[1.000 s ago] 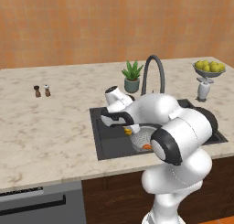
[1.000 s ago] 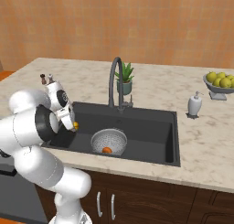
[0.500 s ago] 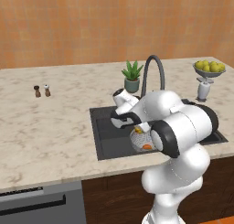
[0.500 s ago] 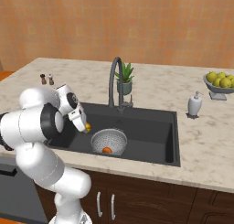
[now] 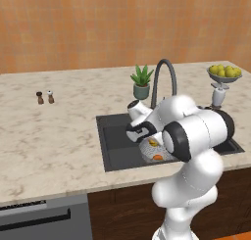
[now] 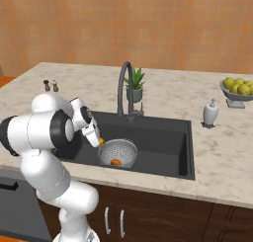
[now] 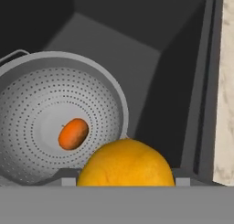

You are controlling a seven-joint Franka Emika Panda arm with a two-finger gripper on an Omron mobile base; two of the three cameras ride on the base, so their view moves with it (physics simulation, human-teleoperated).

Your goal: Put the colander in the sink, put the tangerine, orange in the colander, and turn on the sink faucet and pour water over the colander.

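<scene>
Right base view: the marble counter [image 6: 163,95] carries the dark sink [image 6: 163,142], sunk into it so that whatever is rinsed drains away. The gooseneck sink faucet [image 6: 123,88] arches over the basin from its back rim; no stream runs from it, so I judge the water step not yet begun. The white arm [image 6: 47,132] leans in from the basin's left edge, which puts its hand above the vessel rather than reaching across the counter.

The colander [image 6: 117,153] sits on the sink floor near the front left, roughly below and forward of the spout, likely so water can later fall through its holes. In the hand view its pierced bowl [image 7: 55,122] lies open below the camera.

The orange [image 7: 125,163] fills the space between the two finger bases, so the gripper [image 6: 100,142] is pinching it, jaws held wide by the fruit. It hangs beside the colander's rim, over the sink floor, so a short shift over the bowl seems needed before letting go.

The tangerine [image 7: 73,133] rests at the bottom centre of the colander, already placed.
</scene>
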